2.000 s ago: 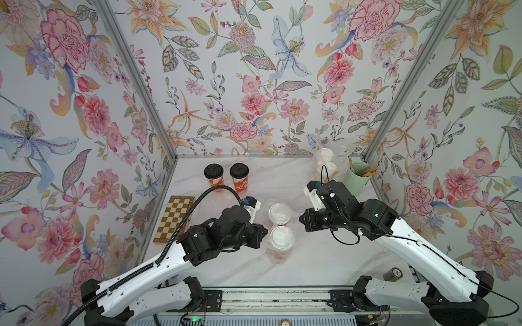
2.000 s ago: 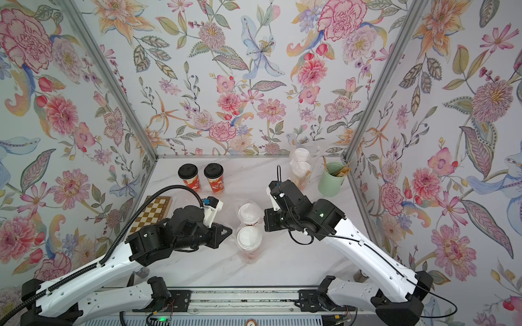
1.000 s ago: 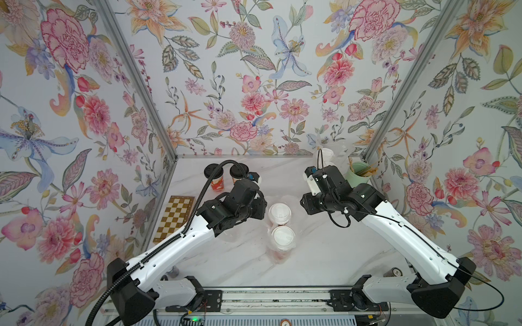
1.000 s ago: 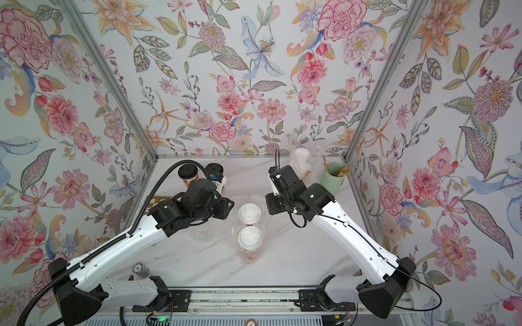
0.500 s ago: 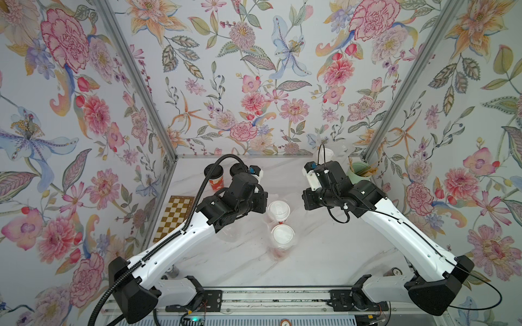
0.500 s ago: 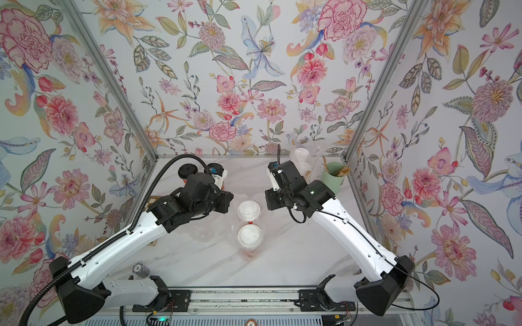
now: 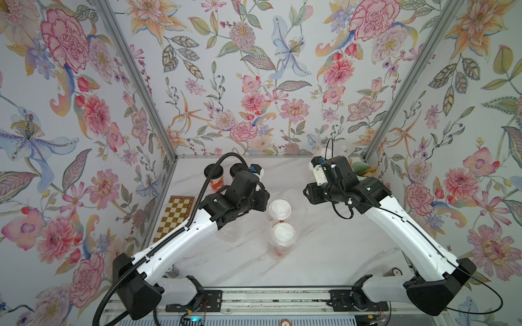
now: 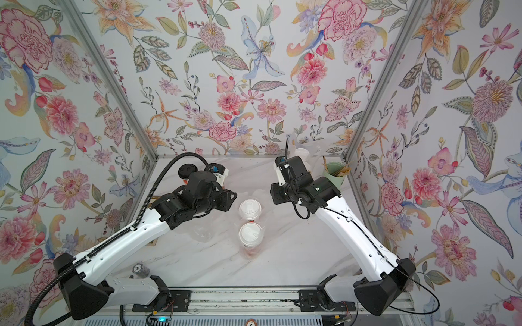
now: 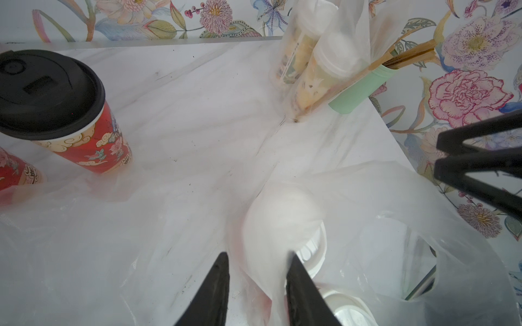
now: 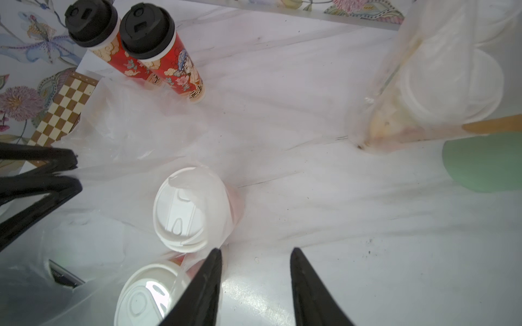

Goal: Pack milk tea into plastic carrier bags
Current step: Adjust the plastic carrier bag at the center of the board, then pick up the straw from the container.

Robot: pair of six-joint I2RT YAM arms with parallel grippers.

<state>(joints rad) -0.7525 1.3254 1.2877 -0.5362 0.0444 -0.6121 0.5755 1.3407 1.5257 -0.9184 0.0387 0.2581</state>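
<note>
Milk tea [image 7: 279,209] in carrier bag [image 9: 395,197], between left gripper [image 9: 257,253] and right gripper [image 10: 256,249], both spread

A checkered board [image 7: 176,218] lies by the left wall [image 7: 84,141], a mint-green cup [image 8: 332,178] of sticks [image 9: 406,55] back right.

Lighting: bright, even, diffuse; only faint, soft shadows lie on the marble table [image 7: 324,254]. Glare: pale sheen on the table beside my right fingers [image 10: 203,288]. Focus: my left fingers [image 9: 211,290] and the bagged white lid [image 9: 282,220] blur. Top views sharp. Wrist views bow at edges.
</note>
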